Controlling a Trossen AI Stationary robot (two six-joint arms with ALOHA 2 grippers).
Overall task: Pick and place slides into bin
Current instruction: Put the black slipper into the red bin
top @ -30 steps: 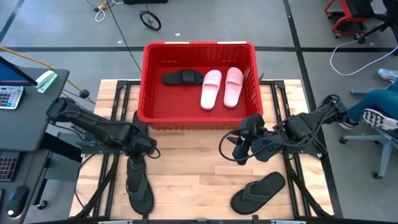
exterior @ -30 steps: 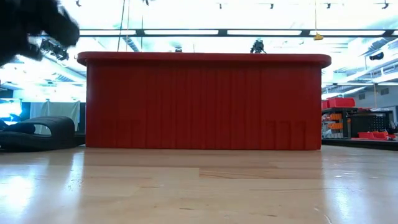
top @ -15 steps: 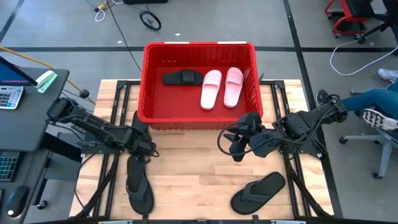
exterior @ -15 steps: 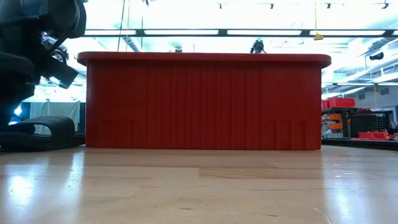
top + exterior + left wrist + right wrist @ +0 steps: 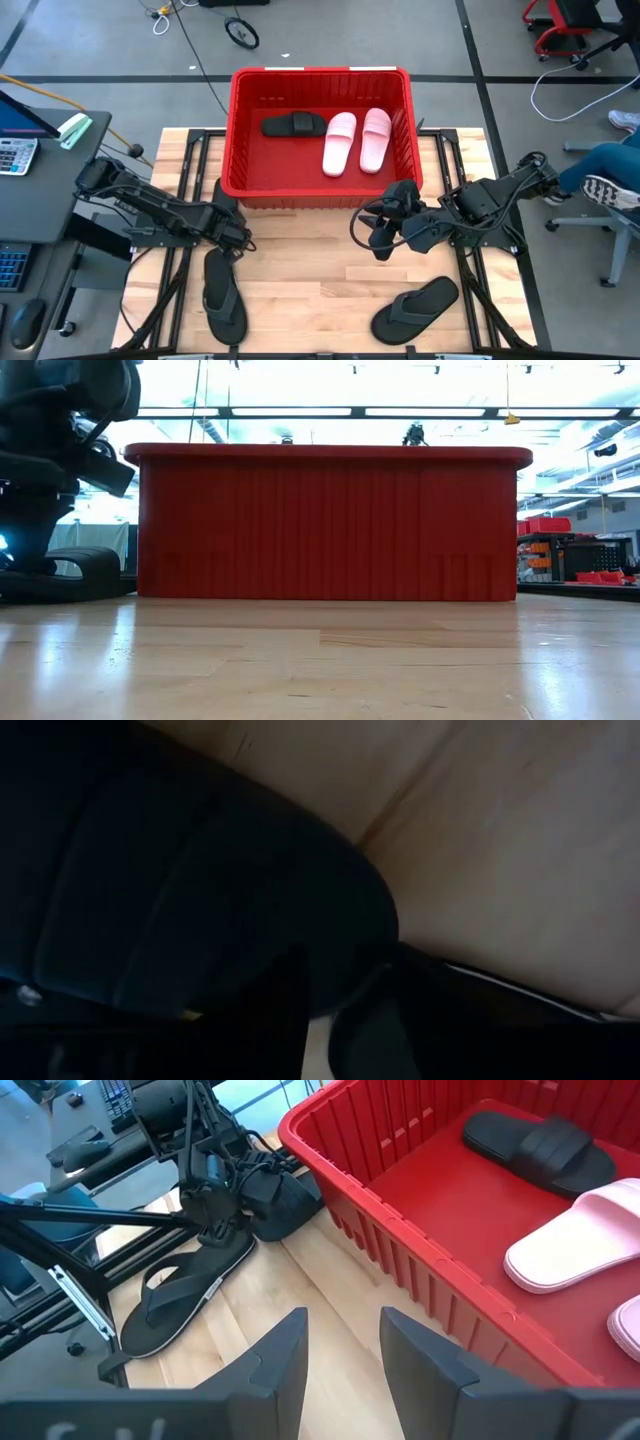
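Note:
The red bin [image 5: 320,72] stands at the table's far middle and holds a black slide [image 5: 293,124] and two pink slides [image 5: 339,143]. Another black slide [image 5: 285,1202] lies on its sole by the bin's near left corner. My left gripper [image 5: 232,235] is open, low over that slide's end away from the bin [image 5: 200,870]. My right gripper [image 5: 385,235] is open and empty above the table, near the bin's near right corner. One black flip-flop [image 5: 222,298] lies at the near left, another [image 5: 415,308] at the near right. My left gripper stands with its fingers [image 5: 300,1000] pointing down at the rounded end of the black slide [image 5: 370,910]. Whether they touch it I cannot tell; the slide lies flat on the table.
The bin's tall near wall [image 5: 330,525] rises to the right of the slide [image 5: 70,572]. Bare wood lies between the two flip-flops. A desk with a keyboard [image 5: 15,155] is off the table's left; a person's leg and shoe [image 5: 600,180] are at the right.
My left gripper has come down toward the black slide beside the bin's near left corner. The slides and flip-flops have stayed where they were.

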